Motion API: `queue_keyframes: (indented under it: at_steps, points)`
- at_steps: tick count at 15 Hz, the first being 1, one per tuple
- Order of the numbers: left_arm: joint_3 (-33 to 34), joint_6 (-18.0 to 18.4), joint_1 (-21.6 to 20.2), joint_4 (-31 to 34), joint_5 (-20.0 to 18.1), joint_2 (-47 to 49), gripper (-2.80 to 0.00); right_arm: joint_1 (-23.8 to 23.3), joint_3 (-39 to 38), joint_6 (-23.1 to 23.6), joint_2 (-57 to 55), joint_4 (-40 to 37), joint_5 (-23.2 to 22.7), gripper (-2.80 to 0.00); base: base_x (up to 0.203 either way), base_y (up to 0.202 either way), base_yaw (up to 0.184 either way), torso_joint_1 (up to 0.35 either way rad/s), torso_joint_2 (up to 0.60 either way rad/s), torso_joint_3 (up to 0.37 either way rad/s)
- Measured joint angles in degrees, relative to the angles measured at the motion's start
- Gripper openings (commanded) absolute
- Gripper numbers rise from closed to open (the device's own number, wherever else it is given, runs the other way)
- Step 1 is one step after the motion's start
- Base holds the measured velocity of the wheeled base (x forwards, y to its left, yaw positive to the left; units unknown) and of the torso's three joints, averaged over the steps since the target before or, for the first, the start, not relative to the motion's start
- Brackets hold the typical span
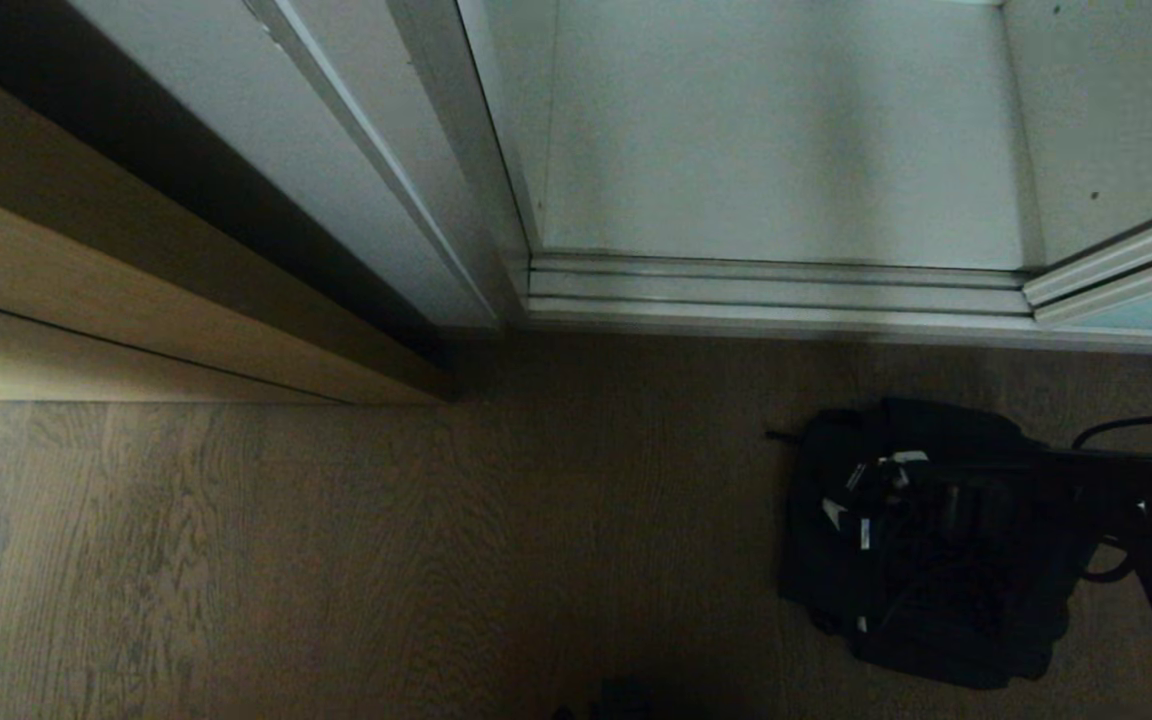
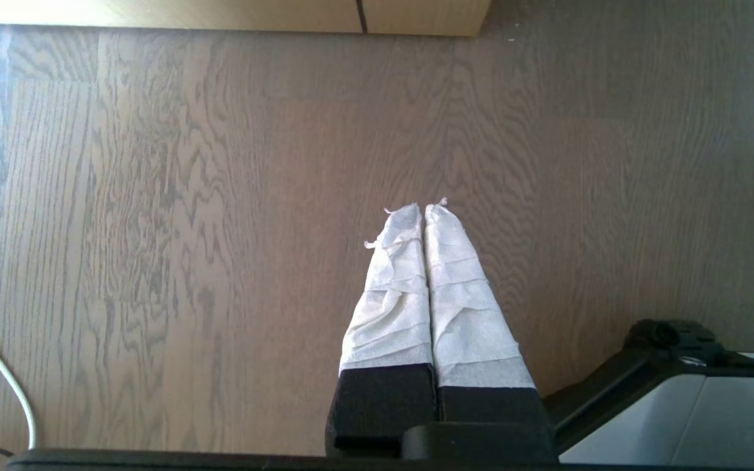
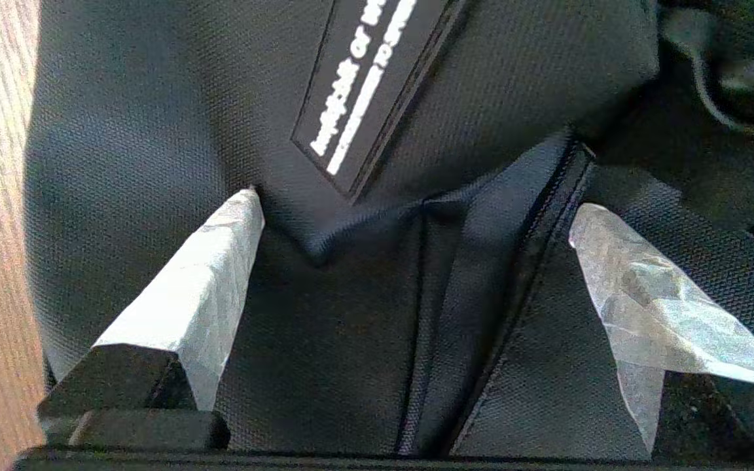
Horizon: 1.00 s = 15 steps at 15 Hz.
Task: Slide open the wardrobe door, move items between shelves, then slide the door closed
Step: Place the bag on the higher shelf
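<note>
Left gripper (image 2: 424, 216) is idling clenched, empty, over the wood-grain floor (image 2: 187, 229), well left of the bulky black fabric bag (image 1: 926, 540). Bag is sitting on the floor just in front of the white wardrobe shelf (image 1: 776, 150); frosted turquoise sliding door (image 1: 1151, 310) is standing slid aside to its right. Right gripper (image 3: 416, 216) is hovering spread wide over the bag's folded flap. Looks like the pickup step; next move calls for closing on fabric, then lifting.

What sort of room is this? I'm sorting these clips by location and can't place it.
Probably a bedroom or dressing area at home: a built-in wardrobe with white inner walls stands open behind silver sliding-door tracks, the floor is wood-grain planks, and a black fabric bag lies on it in front.
</note>
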<state>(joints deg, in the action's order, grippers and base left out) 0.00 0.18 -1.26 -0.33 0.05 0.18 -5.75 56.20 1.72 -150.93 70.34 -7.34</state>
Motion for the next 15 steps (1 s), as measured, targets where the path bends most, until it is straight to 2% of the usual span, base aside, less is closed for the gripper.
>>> queue_keyframes:
  at_steps: [2, 5, 8, 12, 15]
  points:
    - [0.00, 0.00, 0.05, 0.00, 0.00, 0.00, -2.80, 0.00, -0.84, -1.03, 1.04, -1.85, -1.60, 0.00, 0.000, 0.000, 0.000, 0.000, 0.00, 0.000]
    - [0.00, 0.02, 0.05, 0.00, 0.02, 0.00, -2.80, 0.84, -3.24, -5.17, 3.64, -2.43, -5.70, 0.00, 0.000, 0.000, 0.000, 0.000, 0.00, 0.000]
    - [0.00, 0.02, 0.00, 0.01, 0.02, 0.00, -2.80, 2.38, -5.21, -7.28, 5.36, -2.18, -6.05, 0.00, 0.000, 0.000, 0.000, 0.000, 0.00, 0.000]
    - [0.00, 0.00, 0.05, 0.02, 0.02, 0.00, -2.80, 3.04, -4.91, -6.98, 4.29, -2.25, -6.02, 0.00, 0.000, 0.000, 0.000, 0.000, 0.00, 0.000]
    - [0.00, 0.00, 0.05, 0.02, 0.02, 0.00, -2.80, 2.61, -3.24, -7.10, 3.77, -5.06, -5.41, 0.00, 0.000, 0.000, 0.000, 0.000, 0.00, 0.000]
